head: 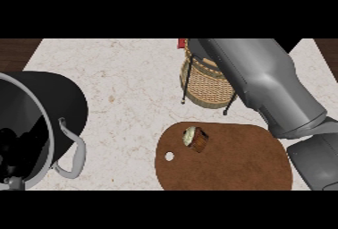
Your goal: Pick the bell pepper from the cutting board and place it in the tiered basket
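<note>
**Right arm stretched over the tiered basket, pepper off the board**

The right hand lies past the top edge of the view, so whether its fingers are spread, pressed together or pinching something cannot be told. Only the right forearm (264, 85) shows, a grey limb running from the lower right up across the tiered basket (208, 91).

Just left of the forearm, at the basket's top rim, is a small red patch (181, 43). It is probably the bell pepper, though too little shows to be sure, or to say whether it is held or already resting there.

Below the basket, the brown cutting board (244, 165) carries only a small cake-like item (195, 137); no pepper is on it. The pick therefore looks done, with the release into the basket and the arm's withdrawal left.

At the far left stands a large black pot (63, 100) on the marble counter (125, 76). Dark shapes at its mouth may be the left hand (12, 145); open or closed cannot be told.
</note>
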